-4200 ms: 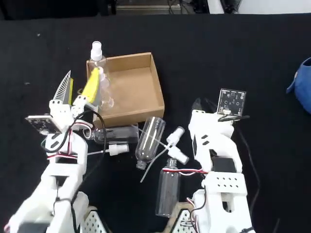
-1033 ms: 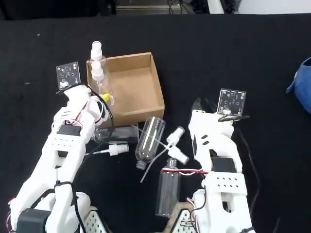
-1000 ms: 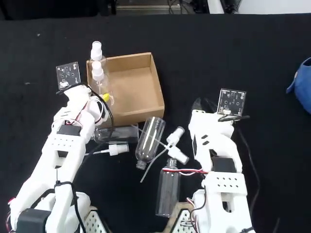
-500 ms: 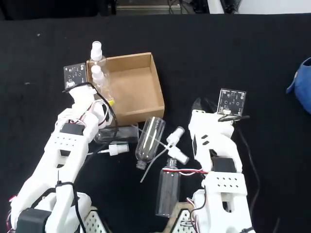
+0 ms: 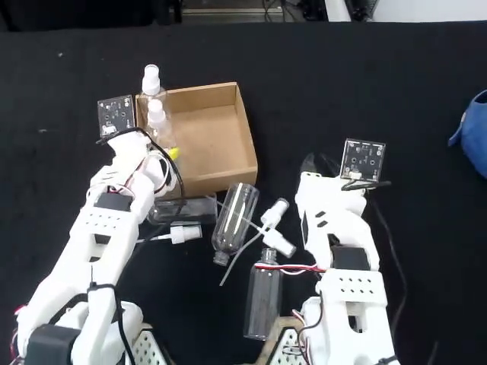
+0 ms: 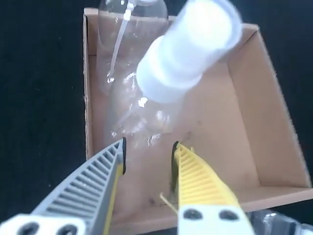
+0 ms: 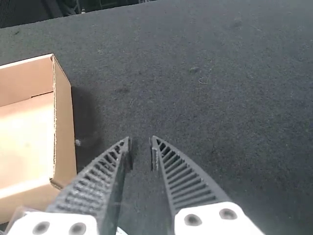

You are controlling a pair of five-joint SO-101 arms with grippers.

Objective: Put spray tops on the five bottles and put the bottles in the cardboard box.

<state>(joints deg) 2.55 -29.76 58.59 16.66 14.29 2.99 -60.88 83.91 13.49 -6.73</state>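
The cardboard box (image 5: 248,141) sits left of centre. Two clear bottles with white spray tops stand along its left wall: one at the back corner (image 5: 151,82), one (image 5: 157,119) in front of it. My left gripper (image 5: 166,157) is in the box just behind that nearer bottle (image 6: 142,110), jaws open, the bottle's base at the fingertips (image 6: 117,149). My right gripper (image 5: 310,164) rests right of the box over bare cloth, its jaws (image 7: 140,147) almost closed on nothing. Three uncapped bottles (image 5: 179,209) (image 5: 233,217) (image 5: 263,296) lie in front of the box.
Loose spray tops (image 5: 186,233) (image 5: 275,211) (image 5: 280,244) lie among the fallen bottles between the two arms. A blue object (image 5: 473,137) shows at the right edge. Black cloth covers the table. The box's right half (image 6: 230,127) holds nothing; its corner (image 7: 61,122) is near my right gripper.
My left arm lowered the capped bottle into the box beside the first one and turned a lot. The bottle's top shifted a little. The right arm has not moved.
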